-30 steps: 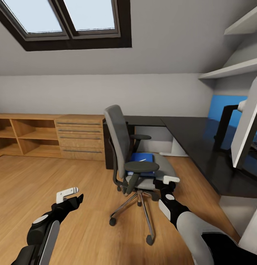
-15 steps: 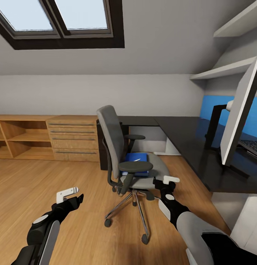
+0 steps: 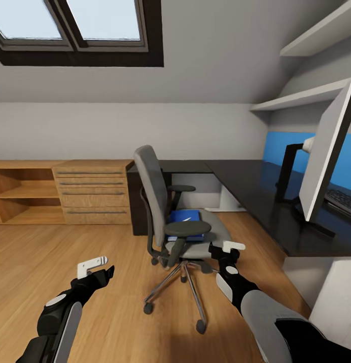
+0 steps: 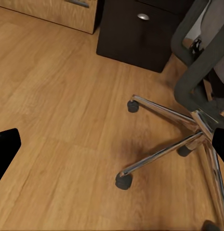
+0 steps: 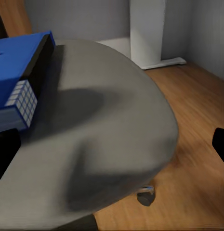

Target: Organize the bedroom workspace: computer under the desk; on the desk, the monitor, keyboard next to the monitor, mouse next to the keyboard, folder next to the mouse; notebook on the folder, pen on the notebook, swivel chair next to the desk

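Observation:
The grey swivel chair (image 3: 160,196) stands on the floor in front of the black desk (image 3: 246,184), turned side-on. A blue folder (image 3: 184,222) lies on its seat, with a thin whitish pen (image 3: 187,219) on top. The monitor (image 3: 324,159) stands on the desk at the right, and the keyboard (image 3: 342,200) lies behind it. My right gripper (image 3: 224,249) is open just off the seat's front edge; its wrist view shows the folder (image 5: 18,67) and the seat (image 5: 107,134). My left gripper (image 3: 98,268) is open over the floor, left of the chair base (image 4: 169,149). Notebook, mouse and computer are out of view.
A light wooden drawer chest (image 3: 92,194) and open shelves (image 3: 21,196) line the back wall. A dark drawer unit (image 4: 136,36) stands under the desk's end. White wall shelves (image 3: 306,96) hang above the desk. Wooden floor (image 3: 44,252) stretches to the left.
The whole picture has slid left, so the camera has moved; more of the monitor and the keyboard now show. Both grippers hold the same pose.

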You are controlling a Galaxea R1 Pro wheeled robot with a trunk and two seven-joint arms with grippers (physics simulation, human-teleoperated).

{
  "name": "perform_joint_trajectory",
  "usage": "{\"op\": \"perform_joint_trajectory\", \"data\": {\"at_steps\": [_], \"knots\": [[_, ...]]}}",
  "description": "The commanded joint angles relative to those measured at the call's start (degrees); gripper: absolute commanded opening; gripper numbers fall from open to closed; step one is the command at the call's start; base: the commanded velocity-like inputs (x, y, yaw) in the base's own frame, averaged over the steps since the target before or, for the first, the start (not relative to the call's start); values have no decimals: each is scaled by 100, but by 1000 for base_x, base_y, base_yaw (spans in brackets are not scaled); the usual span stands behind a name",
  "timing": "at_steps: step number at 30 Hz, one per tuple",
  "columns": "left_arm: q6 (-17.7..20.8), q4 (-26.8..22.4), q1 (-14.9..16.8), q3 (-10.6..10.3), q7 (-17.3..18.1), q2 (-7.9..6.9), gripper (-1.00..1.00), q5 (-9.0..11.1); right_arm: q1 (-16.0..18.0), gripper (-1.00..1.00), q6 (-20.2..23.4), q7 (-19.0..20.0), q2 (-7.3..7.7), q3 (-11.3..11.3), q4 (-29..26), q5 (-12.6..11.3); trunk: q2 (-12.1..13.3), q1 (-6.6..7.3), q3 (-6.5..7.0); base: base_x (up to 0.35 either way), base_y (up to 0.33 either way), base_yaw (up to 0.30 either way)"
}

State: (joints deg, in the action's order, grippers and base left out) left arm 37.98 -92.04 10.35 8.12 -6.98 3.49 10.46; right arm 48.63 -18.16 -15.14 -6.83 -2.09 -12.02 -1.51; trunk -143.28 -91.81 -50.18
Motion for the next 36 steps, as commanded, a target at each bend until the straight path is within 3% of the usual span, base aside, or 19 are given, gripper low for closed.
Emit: {"op": "perform_joint_trajectory", "data": {"at_steps": [1,15,24,36], "knots": [[25,-7,2,5,-40,2,100,61,6,100,-30,2,-4,-20,8,-16,-3,1,-3,0,249,-268],[17,-13,2,3,-37,11,100,58,7,100,-29,2,4,-20,5,-15,-3,1,8,0,46,-86],[-648,-68,-319,28,-32,5,100,61,6,100,-30,-5,15,-12,-21,-5,-3,1,8,0,0,0],[-767,-68,-376,26,-40,-6,100,61,6,100,-49,11,15,-17,-33,-14,-3,1,8,0,0,0]]}}
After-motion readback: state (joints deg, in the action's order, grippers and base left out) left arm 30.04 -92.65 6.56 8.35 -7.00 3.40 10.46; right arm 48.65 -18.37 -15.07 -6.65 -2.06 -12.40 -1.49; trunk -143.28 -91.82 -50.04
